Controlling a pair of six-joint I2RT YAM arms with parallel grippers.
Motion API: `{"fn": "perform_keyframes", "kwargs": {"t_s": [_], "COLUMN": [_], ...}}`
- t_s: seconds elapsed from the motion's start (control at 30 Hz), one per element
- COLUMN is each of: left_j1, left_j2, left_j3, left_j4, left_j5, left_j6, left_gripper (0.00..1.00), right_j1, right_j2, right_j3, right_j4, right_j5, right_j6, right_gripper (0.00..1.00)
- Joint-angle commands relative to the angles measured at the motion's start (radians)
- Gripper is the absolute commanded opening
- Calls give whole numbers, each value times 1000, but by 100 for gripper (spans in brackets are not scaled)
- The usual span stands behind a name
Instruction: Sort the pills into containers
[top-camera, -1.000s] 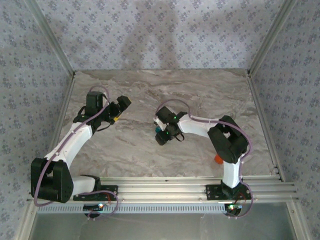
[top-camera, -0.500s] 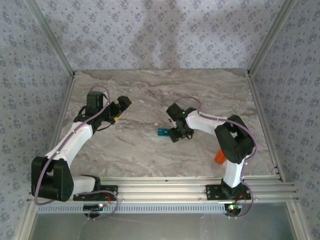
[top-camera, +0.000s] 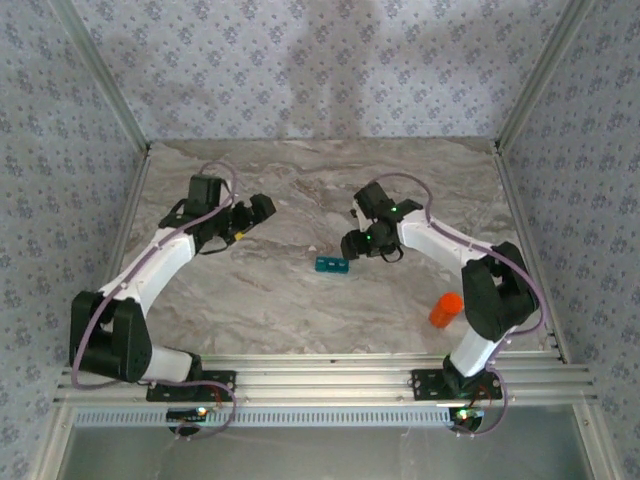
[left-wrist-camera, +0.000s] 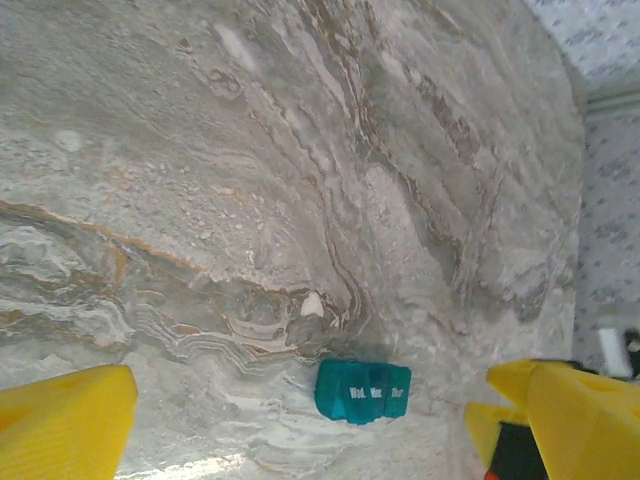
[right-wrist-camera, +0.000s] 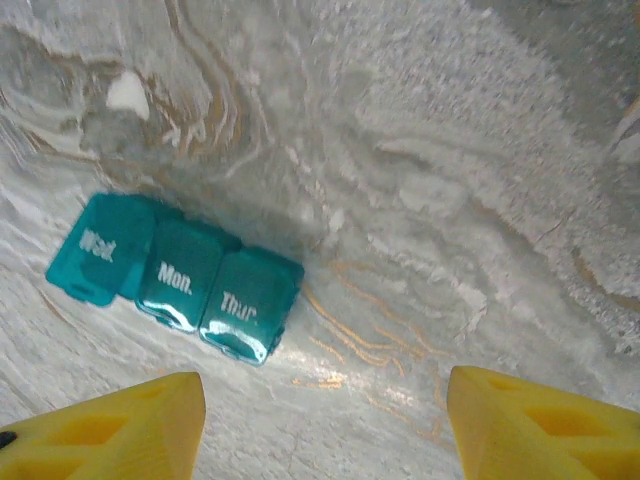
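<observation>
Teal on the grey marble table (top-camera: 250, 300), the pill box (top-camera: 331, 265) lies flat near the middle, between your two arms and closer to the right one. In the right wrist view its three compartments read Wed, Mon and Thur, and their lids face up. Your right gripper (top-camera: 352, 246) hangs just beyond the box, apart from it, its yellow fingers (right-wrist-camera: 110, 425) spread wide with nothing but bare table between them. Your left gripper (top-camera: 260, 208) sits farther off to the left, aimed towards the box, its fingers (left-wrist-camera: 60, 420) likewise released and empty. One small white fleck in the marble shows near the box, not touching it. The orange bottle (top-camera: 446, 309) is well apart, by the right arm's elbow near the front edge
</observation>
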Motion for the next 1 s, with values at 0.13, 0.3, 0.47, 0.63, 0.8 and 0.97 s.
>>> {"fn": "perform_keyframes", "kwargs": {"t_s": [0.13,0.3,0.47,0.63,0.8,0.97], "left_j1": [-106,-158,-201,-234,-261,-288], "left_j2": [111,178,223,252,268,273], "left_j3": [143,188,209,216,217,212], "left_j4": [-220,-275,-300,-308,-315,-310], "left_j5": [-139,-196,-228,-241,-255,-266], "left_j6": [256,334,386,418,443,455], "left_gripper": [99,99,99,99,99,99], "right_j1": [12,30,34,35,36,41], "right_j2": [100,136,159,172,161,153], "right_j3": [53,47,30,17,4,-4], "right_j4": [30,23,25,30,35,35], "right_j5": [-32,-16,-8,-8,-12,-16], "right_j6": [61,52,50,52,56,58], "right_gripper": [67,67,67,67,67,67]}}
